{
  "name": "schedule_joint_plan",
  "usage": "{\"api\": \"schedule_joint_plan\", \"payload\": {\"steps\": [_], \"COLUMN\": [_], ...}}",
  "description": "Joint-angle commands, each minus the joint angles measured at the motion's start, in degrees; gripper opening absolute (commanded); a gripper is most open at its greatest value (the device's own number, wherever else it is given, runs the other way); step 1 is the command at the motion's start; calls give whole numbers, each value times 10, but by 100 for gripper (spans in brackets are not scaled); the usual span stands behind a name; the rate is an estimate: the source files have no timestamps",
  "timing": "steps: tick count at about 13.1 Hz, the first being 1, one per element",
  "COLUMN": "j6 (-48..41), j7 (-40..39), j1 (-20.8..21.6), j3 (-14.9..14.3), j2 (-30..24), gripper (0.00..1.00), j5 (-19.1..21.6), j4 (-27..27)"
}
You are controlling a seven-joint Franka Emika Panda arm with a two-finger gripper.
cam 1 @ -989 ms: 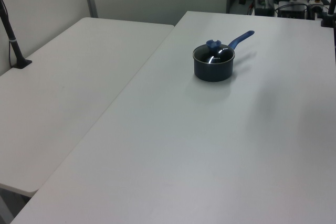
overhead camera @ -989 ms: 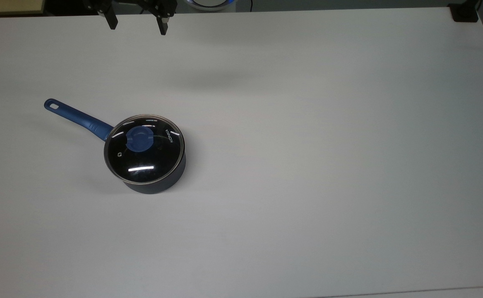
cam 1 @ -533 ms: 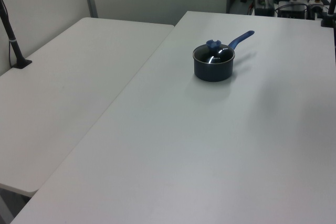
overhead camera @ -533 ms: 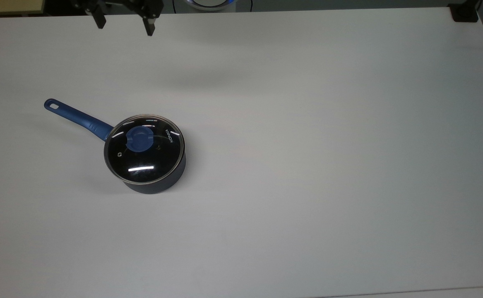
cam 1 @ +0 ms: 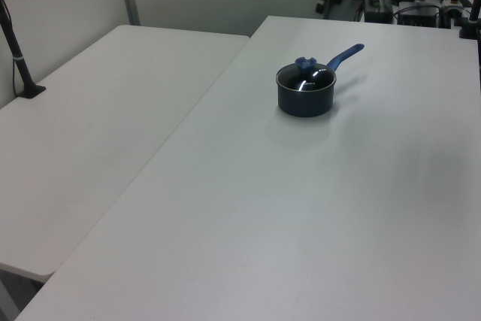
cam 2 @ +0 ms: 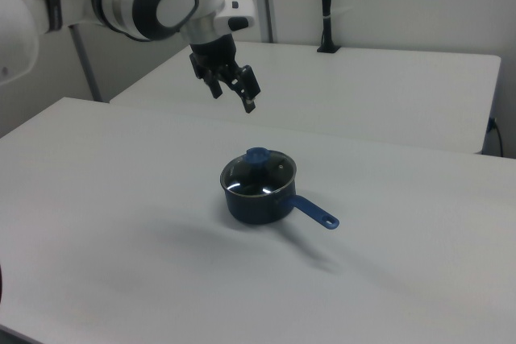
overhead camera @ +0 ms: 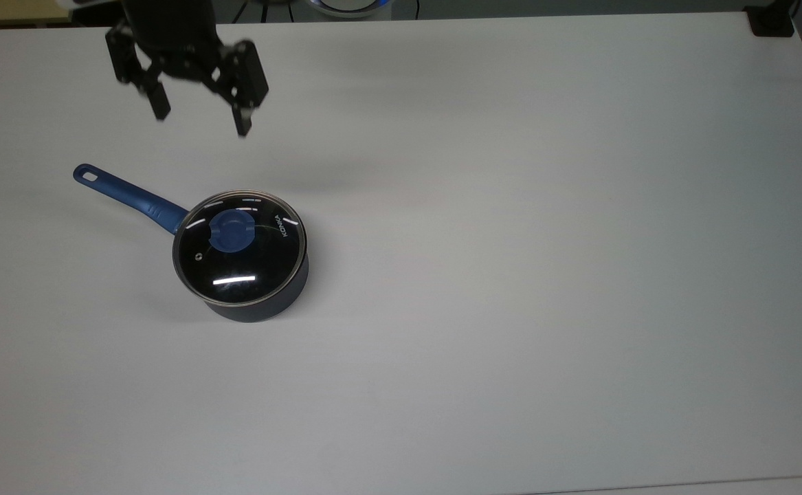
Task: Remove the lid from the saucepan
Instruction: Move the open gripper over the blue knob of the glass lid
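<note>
The saucepan (overhead camera: pixel 258 311), dark navy with a long blue handle (overhead camera: pixel 129 193), stands on the white table (overhead camera: pixel 524 289) left of centre in the top view. The glass lid (overhead camera: pixel 248 265) with its blue knob (overhead camera: pixel 231 231) sits closed on it. My gripper (overhead camera: pixel 201 118) hangs open and empty in the air, above the pan in the top view's upper left, apart from lid and handle. In the right view the gripper (cam 2: pixel 234 100) hovers up and to the left of the lid (cam 2: pixel 260 175) on the saucepan (cam 2: pixel 256 205). The left view shows the saucepan (cam 1: pixel 304 101) with its lid (cam 1: pixel 307 77) on.
A second white table (cam 1: pixel 90 125) adjoins in the left view, carrying a black post (cam 1: pixel 19 58). A black clamp (overhead camera: pixel 772 20) sits at the top view's upper right corner. Cables and equipment lie beyond the far edge (cam 1: pixel 421 5). Bare table surface surrounds the pan.
My gripper has come down from the top view's upper edge toward the pan, shifting slightly left, still open. The saucepan and lid have not moved.
</note>
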Motion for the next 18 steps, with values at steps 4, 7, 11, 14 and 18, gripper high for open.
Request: {"api": "schedule_joint_plan", "payload": {"steps": [4, 7, 11, 14, 18], "j6": [36, 37, 48, 70, 109], "j7": [-17, -70, -67, -62, -67], "j1": [28, 25, 23, 17, 12], "j3": [1, -3, -8, -8, -7], "j2": [39, 47, 74, 95, 121], "gripper": [100, 100, 100, 100, 100], "j5": [-43, -39, -34, -29, -20], "j4": [-4, -5, 1, 1, 0]}}
